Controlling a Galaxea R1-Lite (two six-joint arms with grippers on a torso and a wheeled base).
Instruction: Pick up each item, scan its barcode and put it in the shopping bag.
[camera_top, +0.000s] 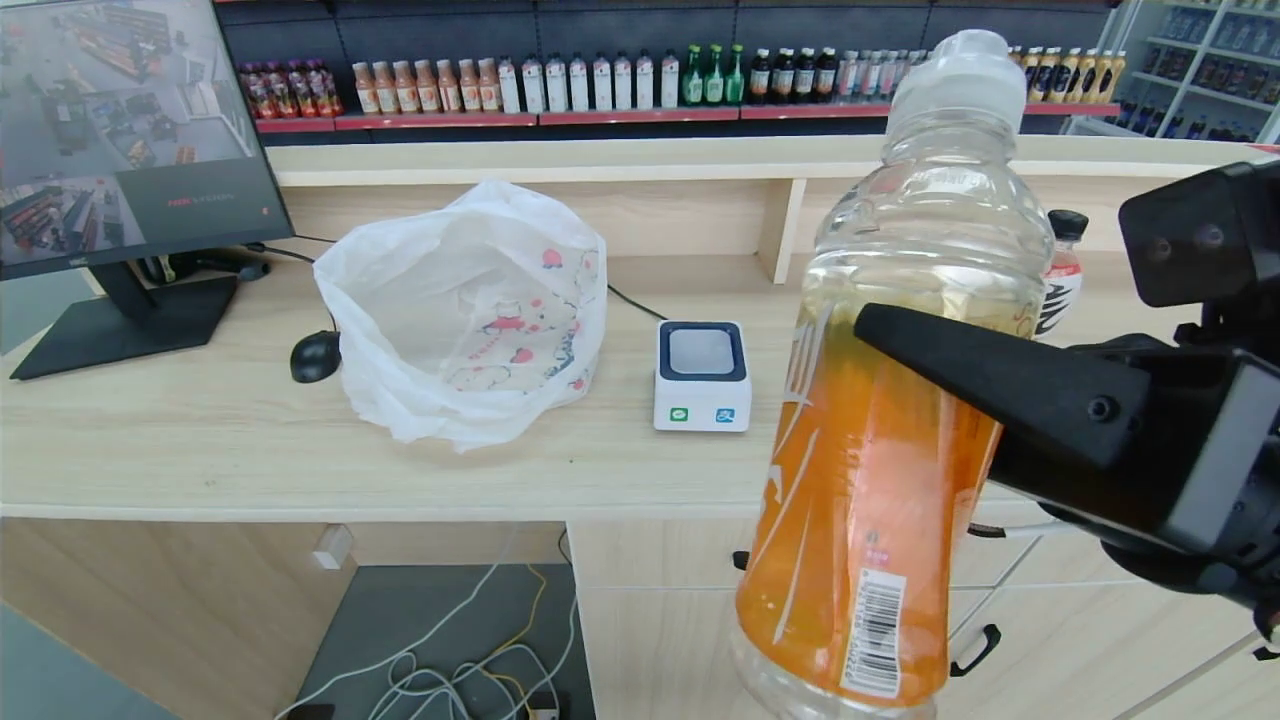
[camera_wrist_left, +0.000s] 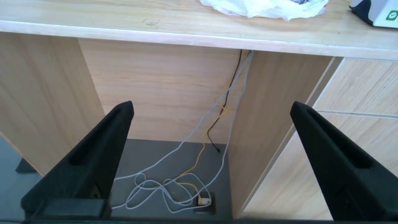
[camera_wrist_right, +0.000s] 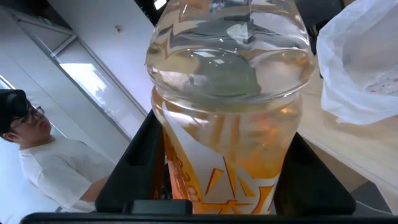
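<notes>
The orange bottle (camera_top: 870, 480) hides most of a dark-capped bottle (camera_top: 1062, 275).

Operator: What sort of place is this?

Spotter: You're at a shop's checkout. Beyond the wooden counter (camera_top: 200, 440) you can see long shelves (camera_top: 600, 118) lined with rows of drink bottles (camera_top: 600, 80), and more stocked racks (camera_top: 1200, 60) off to the right.

Operator: And on the counter itself?

Spotter: A small barcode scanner (camera_top: 701, 375) sits beside a plastic shopping bag (camera_top: 465, 310). There's also a monitor (camera_top: 125, 130) showing security-camera views of store aisles, with a mouse (camera_top: 315, 356) near it. The orange drink bottle (camera_top: 860, 520) close to you carries a barcode label (camera_top: 875, 630) — packaged goods.
</notes>
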